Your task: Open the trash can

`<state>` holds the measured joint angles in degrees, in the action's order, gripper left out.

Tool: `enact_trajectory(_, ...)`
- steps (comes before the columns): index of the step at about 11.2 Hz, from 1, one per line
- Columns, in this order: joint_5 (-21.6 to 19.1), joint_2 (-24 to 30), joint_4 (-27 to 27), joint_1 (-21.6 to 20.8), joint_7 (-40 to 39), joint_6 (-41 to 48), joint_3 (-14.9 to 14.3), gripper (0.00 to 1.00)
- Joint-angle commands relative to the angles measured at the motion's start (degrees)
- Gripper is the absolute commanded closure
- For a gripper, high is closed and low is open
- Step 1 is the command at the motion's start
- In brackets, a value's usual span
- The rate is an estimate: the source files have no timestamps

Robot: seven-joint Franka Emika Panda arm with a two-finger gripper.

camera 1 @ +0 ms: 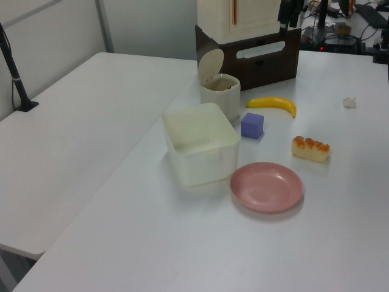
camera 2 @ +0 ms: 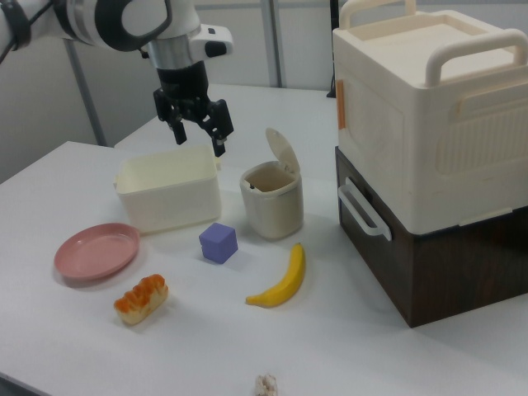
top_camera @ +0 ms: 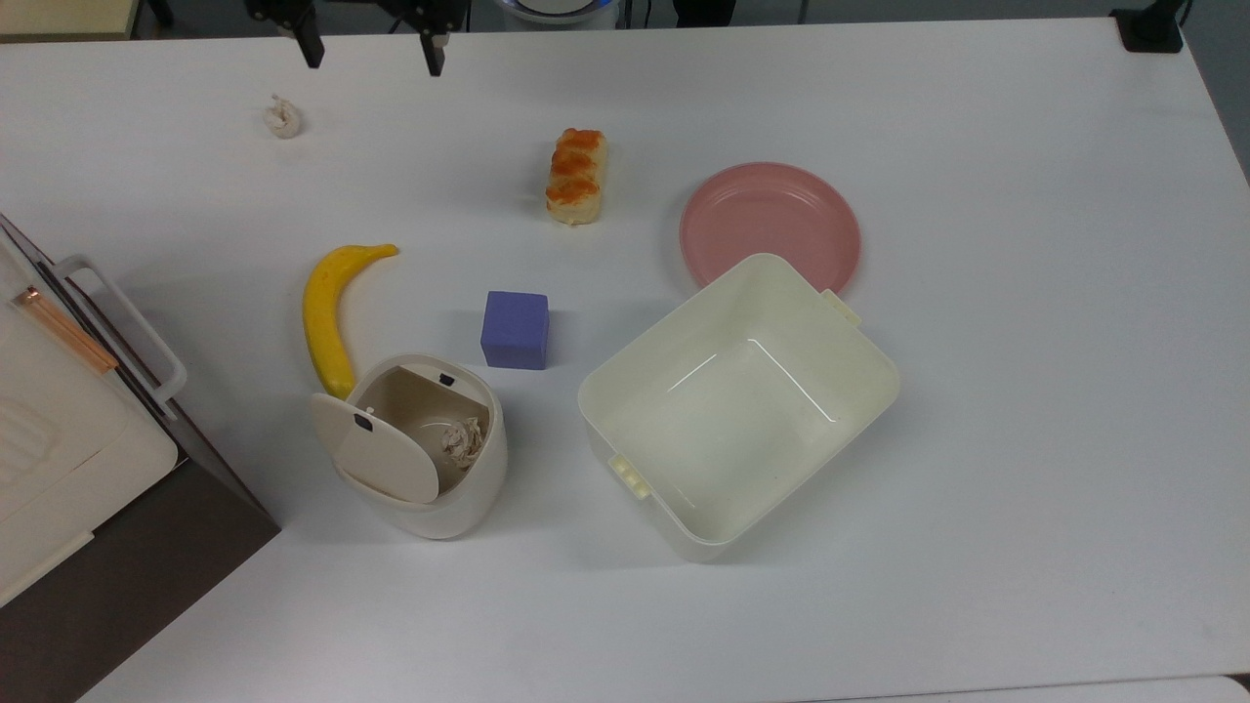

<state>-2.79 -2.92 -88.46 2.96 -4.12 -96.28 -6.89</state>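
Right view is showing the gripper [camera 2: 198,134] hanging high in the air with its two fingers spread apart and nothing between them. It is sitting near the edge of the table, away from the trash can [camera 2: 272,200].

The trash can is standing on the white table [top_camera: 977,439], just beside the yellow banana [top_camera: 330,312] and near the purple block [top_camera: 515,330]. Its lid [top_camera: 376,454] is tipping up on its hinge, so we are looking right into the bin. A bit of crumpled paper [top_camera: 462,439] is lying at the bottom. The small dark button [top_camera: 446,379] is sitting on the rim across from the lid.

I am thinking the job is looking finished, since the lid is standing up on its own. The best thing for the arm to be doing now is staying up high and well away. If it is coming down again, it could be bumping the lid shut or knocking the light bin over. Keeping clear of the tall box [camera 2: 429,115] next to the bin is smart too.
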Motion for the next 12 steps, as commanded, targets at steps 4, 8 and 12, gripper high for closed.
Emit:
enact_trajectory(4,-0.64,6.17,-8.49,-3.31,-1.41,-2.60,-1.28,0.00)
enact_trajectory(8,-0.11,6.17,-8.57,-3.40,-1.24,-2.42,-1.28,0.00)
enact_trajectory(12,-0.11,6.17,-8.57,-3.40,-1.24,-2.60,-1.28,0.00)
